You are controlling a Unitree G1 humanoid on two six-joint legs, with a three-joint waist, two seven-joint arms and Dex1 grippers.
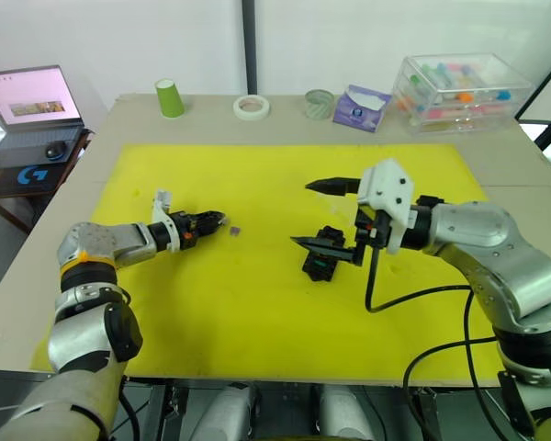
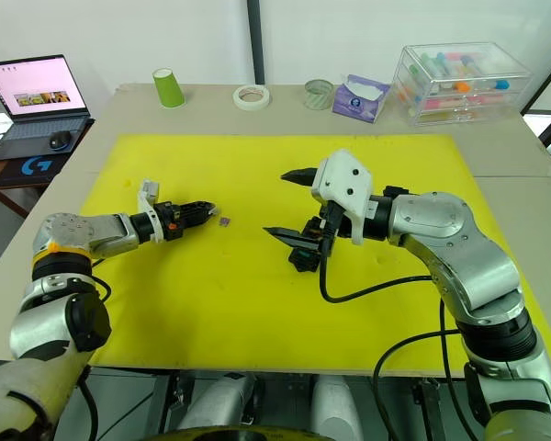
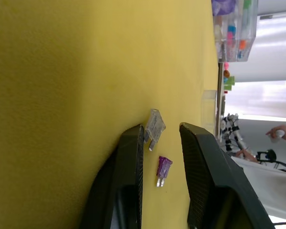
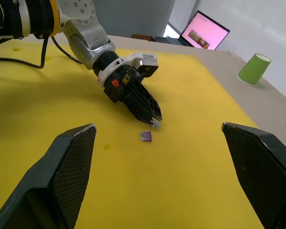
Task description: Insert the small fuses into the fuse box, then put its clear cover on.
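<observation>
— What do your fuses look like?
— Tiny translucent blades: a grey fuse [image 3: 155, 128] touching one finger of your left gripper [image 3: 162, 143], whose narrow gap isn't closed on it, and a purple fuse [image 3: 163, 167] lying on the yellow mat [image 1: 257, 312] just beside.
— And the fuse box [image 1: 323, 259]?
— Black, mid-mat, under your wide-spread right gripper [image 1: 323, 214].
— Anything the wrist adds?
— The head views show just a speck; your left wrist view separates both fuses.

mat [image 1: 257, 303] on table [image 1: 73, 266]; fuse box [image 1: 320, 265] mid-mat, fuse [image 1: 235, 231] to its left | behind mat: cup [image 1: 170, 97], tape [image 1: 252, 107], storage box [image 1: 459, 92] | laptop [image 1: 32, 101] far left
</observation>
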